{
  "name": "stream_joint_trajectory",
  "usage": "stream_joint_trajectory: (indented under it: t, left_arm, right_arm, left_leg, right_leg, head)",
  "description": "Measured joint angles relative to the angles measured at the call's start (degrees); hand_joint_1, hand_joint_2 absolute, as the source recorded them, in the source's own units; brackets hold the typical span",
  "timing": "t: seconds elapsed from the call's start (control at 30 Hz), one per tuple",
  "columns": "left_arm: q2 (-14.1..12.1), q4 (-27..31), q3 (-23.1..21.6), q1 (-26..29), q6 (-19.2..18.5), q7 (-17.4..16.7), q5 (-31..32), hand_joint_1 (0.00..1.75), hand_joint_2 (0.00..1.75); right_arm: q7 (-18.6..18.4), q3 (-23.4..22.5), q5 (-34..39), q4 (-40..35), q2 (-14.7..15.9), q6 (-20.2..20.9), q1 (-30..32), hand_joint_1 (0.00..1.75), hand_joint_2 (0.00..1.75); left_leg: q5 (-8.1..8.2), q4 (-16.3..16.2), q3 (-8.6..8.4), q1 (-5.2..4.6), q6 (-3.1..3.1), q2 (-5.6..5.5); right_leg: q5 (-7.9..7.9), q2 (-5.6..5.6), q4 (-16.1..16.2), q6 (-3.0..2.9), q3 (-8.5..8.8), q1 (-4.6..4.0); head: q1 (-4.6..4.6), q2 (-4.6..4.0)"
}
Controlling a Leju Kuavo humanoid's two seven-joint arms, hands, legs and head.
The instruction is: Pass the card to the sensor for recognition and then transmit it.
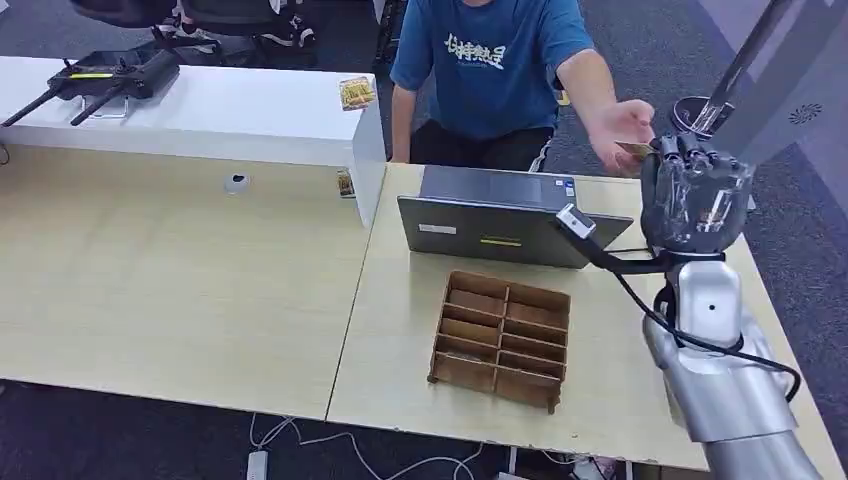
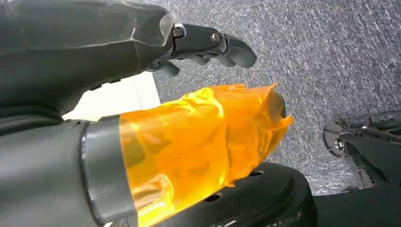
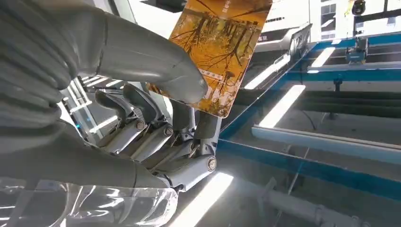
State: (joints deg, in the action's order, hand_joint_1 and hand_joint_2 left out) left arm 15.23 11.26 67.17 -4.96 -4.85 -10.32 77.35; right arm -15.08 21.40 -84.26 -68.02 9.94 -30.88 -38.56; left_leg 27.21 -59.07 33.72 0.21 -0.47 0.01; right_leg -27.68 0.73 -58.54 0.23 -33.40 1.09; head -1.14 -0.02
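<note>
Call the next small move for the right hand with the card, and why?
Probably open the fingers and release the card into the person's open hand. The right hand is raised past the laptop, thumb pressing the card against its fingers, and the person's hand sits right beside it.

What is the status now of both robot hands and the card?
Right robot hand raised, pinching orange tree-print card. Left robot hand empty, hanging over grey carpet. Person's open hand right beside card.

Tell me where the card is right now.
The card is pinched in the right hand, raised at the table's far right beside the person's outstretched hand, to the right of the laptop.
</note>
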Motion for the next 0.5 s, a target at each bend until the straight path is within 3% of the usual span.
stream_joint_trajectory:
  t: [0.13, 0.17, 0.2, 0.5]
  left_arm:
    - [0.0, 0.0, 0.0, 0.0, 0.0, 0.0, 0.04, 0.0, 0.0]
    - [0.0, 0.0, 0.0, 0.0, 0.0, 0.0, 0.04, 0.0, 0.0]
    - [0.0, 0.0, 0.0, 0.0, 0.0, 0.0, 0.04, 0.0, 0.0]
    - [-0.02, 0.0, 0.0, 0.0, 0.0, -0.09, -0.04, 0.0, 0.0]
  right_arm:
    - [-0.24, 0.02, 0.18, 0.48, 0.0, -0.18, -0.02, 1.75, 1.75]
    - [-0.33, 0.02, 0.2, 0.59, 0.0, -0.17, -0.02, 0.31, 1.75]
    - [-0.35, 0.04, 0.28, 0.66, 0.0, -0.15, -0.02, 0.0, 1.75]
    - [-0.61, 0.09, 0.81, 1.33, 0.0, -0.15, -0.01, 0.0, 1.75]
  left_leg:
    - [0.0, 0.0, 0.0, 0.0, 0.0, 0.0]
    - [0.0, 0.0, 0.0, 0.0, 0.0, 0.0]
    - [0.0, 0.0, 0.0, 0.0, 0.0, 0.0]
    - [0.0, 0.0, 0.0, 0.0, 0.0, 0.01]
  right_leg:
    - [0.0, 0.0, 0.0, 0.0, 0.0, 0.0]
    - [0.0, 0.0, 0.0, 0.0, 0.0, 0.0]
    - [0.0, 0.0, 0.0, 0.0, 0.0, 0.0]
    - [0.0, -0.01, 0.01, 0.0, -0.01, 0.0]
  head:
    - [0.0, 0.0]
    - [0.0, 0.0]
    - [0.0, 0.0]
    - [0.0, 0.0]
